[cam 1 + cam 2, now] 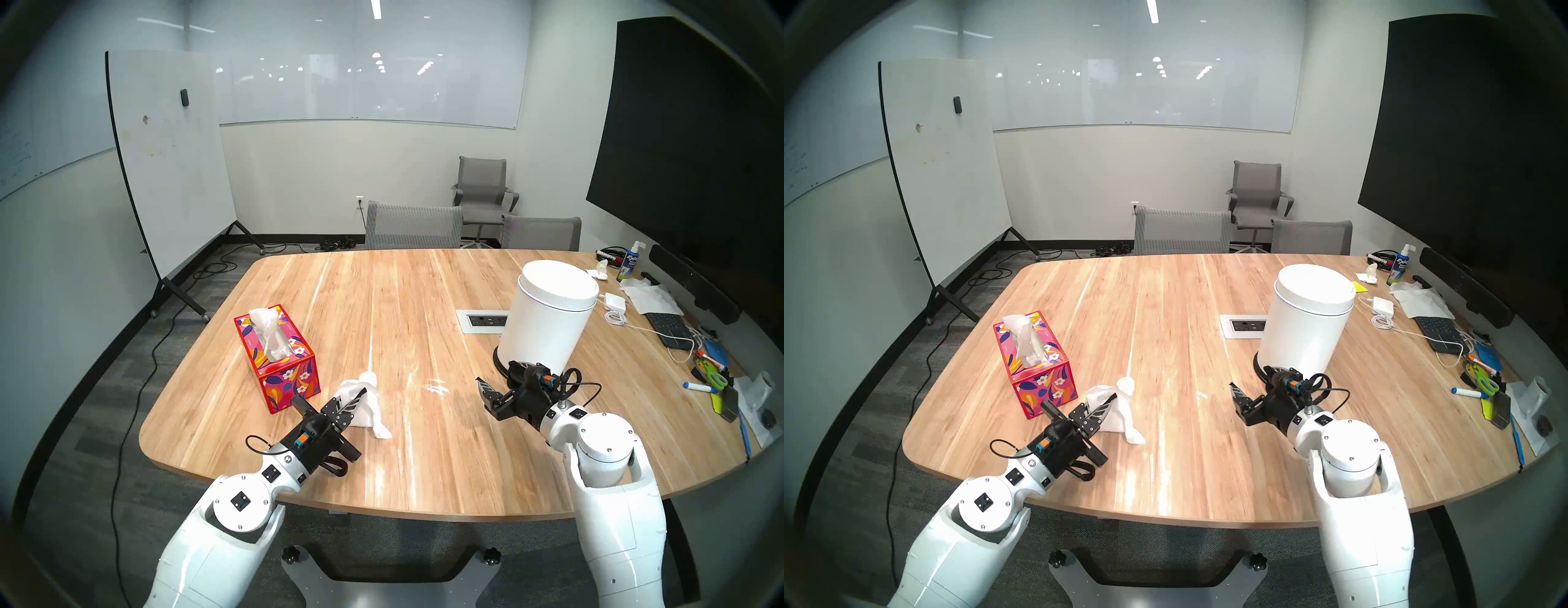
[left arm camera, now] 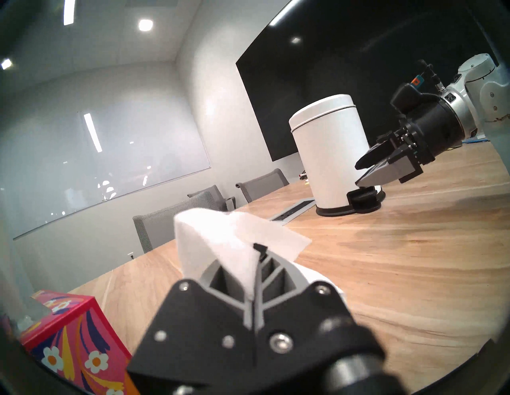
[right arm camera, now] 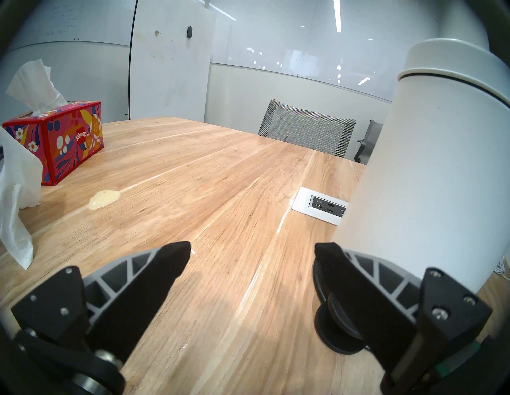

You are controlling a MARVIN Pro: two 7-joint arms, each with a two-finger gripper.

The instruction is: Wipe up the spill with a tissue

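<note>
A white crumpled tissue hangs from my left gripper, which is shut on it just above the table, right of the red floral tissue box. The left wrist view shows the tissue pinched between the closed fingers. The spill is a small whitish patch on a pale streak just beyond the tissue. It shows best in the right wrist view. A smaller glossy wet patch lies further right. My right gripper is open and empty, low over the table by the white bin's base.
The tall white pedal bin stands right behind my right gripper, its black pedal beside the right finger. A power outlet plate is set into the table. Cables, markers, scissors and a keyboard crowd the right edge.
</note>
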